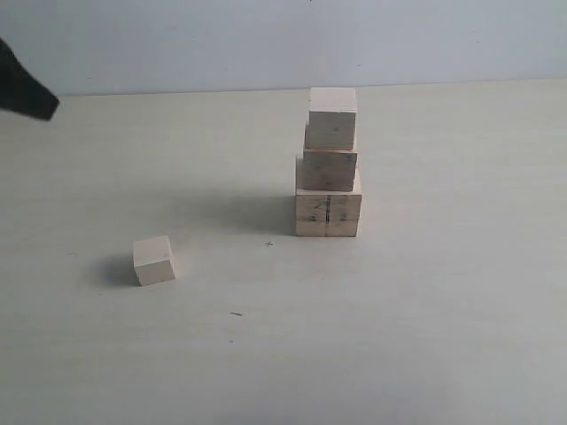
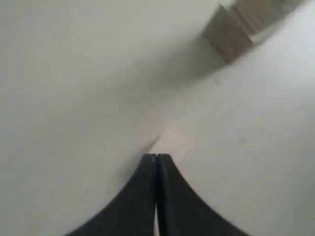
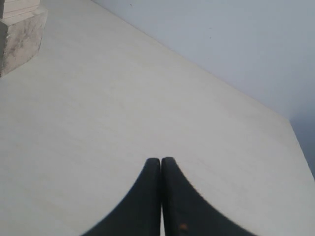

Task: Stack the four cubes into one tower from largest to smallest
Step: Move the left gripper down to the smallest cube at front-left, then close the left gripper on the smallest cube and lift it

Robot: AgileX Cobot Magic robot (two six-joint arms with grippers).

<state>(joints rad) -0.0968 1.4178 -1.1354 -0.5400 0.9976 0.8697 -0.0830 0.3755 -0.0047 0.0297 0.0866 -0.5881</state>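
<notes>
Left of the tower [image 1: 329, 164], our smallest cube [image 1: 154, 260] lies loose, due on top. Our left claw [image 2: 156, 160] and right claw [image 3: 161, 162] are together, empty.

We see a pale tabletop [image 1: 425, 336] with two things resting directly on it. The largest cube [image 1: 328, 215], dark marks on its front face, stands right of the middle. A small cube [image 1: 154, 260] sits alone, well apart to its front left. A tiny dark speck [image 1: 236, 313] marks the bare surface.
</notes>
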